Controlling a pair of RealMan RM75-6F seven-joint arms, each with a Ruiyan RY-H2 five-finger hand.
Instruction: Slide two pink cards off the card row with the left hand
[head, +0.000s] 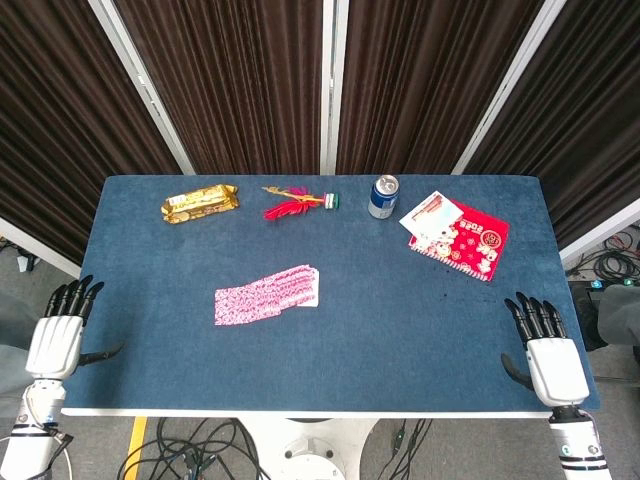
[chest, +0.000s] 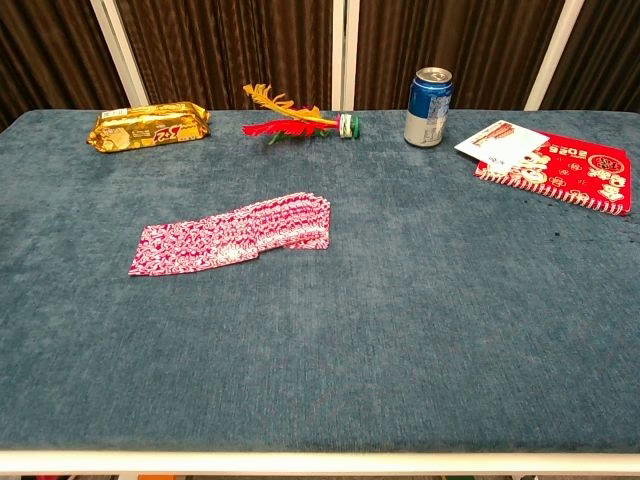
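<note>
- Dark curtains back a blue table (head: 420, 330) carrying everything.
- Left hand (head: 62, 335) hovers over the table's front-left corner, fingers straight and apart, holding nothing.
- Pink card row (head: 267, 294) lies forward and inward of that hand, left of the table's middle, its long axis running roughly along the front edge.
- Right hand (head: 545, 350) hovers empty over the front-right corner, well apart, so the left is nearer.

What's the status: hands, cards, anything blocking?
Left hand open, at table's near-left edge. Right hand open, near-right edge. Pink card row fanned, untouched. Path from left hand to cards unobstructed.
</note>
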